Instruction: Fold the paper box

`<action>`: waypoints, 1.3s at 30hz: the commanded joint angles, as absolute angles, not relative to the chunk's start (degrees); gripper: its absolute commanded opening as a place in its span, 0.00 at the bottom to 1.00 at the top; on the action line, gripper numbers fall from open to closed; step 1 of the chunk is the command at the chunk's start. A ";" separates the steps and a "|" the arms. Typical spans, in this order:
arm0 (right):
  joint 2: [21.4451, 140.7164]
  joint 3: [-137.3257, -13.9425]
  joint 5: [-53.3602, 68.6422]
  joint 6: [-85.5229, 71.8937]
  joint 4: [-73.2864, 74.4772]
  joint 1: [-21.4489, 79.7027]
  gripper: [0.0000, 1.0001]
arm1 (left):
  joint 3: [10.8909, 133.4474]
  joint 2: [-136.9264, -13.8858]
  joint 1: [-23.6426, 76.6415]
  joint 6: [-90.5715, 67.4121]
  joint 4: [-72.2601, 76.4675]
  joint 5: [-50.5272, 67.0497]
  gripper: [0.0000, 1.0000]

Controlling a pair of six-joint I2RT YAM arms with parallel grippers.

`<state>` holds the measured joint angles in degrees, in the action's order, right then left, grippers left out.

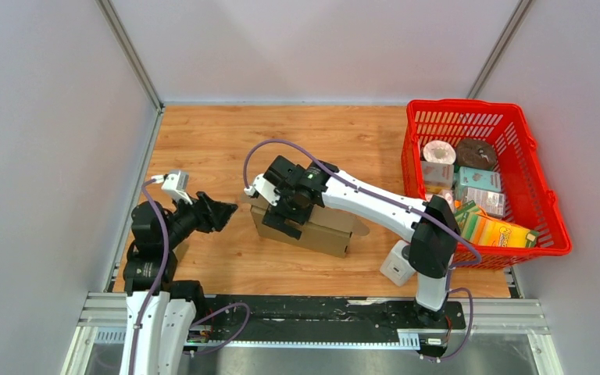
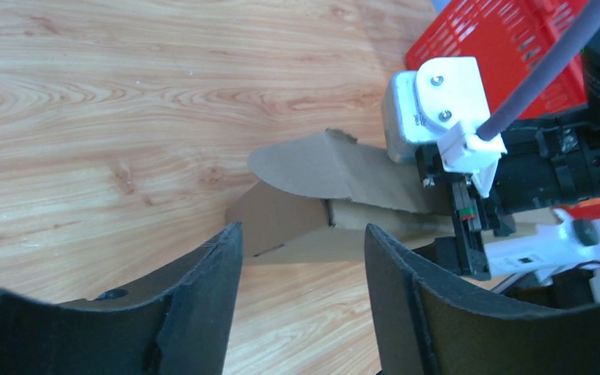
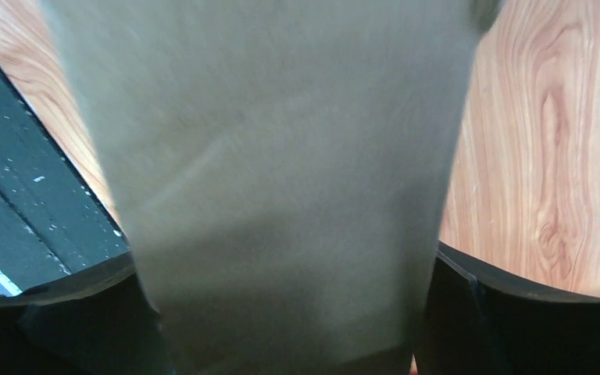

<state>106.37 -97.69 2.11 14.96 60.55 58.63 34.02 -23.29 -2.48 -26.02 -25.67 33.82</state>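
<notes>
The left end effector (image 1: 226,212), fingers apart and empty, pointed right at the left end of the paper box (image 1: 324,228), just beside it. The box lay mid-table, its long axis left to right. The right end effector (image 1: 285,209) straddled its left end, jaws wide; whether it gripped could not be told. The table (image 1: 219,141) gave room beyond, and the red basket (image 1: 551,226) stood well to the right.
</notes>
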 commanded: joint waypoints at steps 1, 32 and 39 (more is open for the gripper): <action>100.83 -93.26 0.36 12.75 58.02 57.40 0.96 | 35.06 -25.57 1.30 -20.22 -23.38 31.83 0.70; 90.35 -86.49 1.84 12.13 52.03 54.67 1.00 | 53.70 -53.87 21.62 17.14 -30.58 18.28 0.54; 90.00 -85.26 1.50 11.87 51.24 54.58 0.99 | 57.03 -57.56 21.62 15.65 -34.00 21.27 0.36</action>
<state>91.92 -86.02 1.26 11.84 53.80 54.68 52.51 -56.45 21.41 14.68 -31.11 19.38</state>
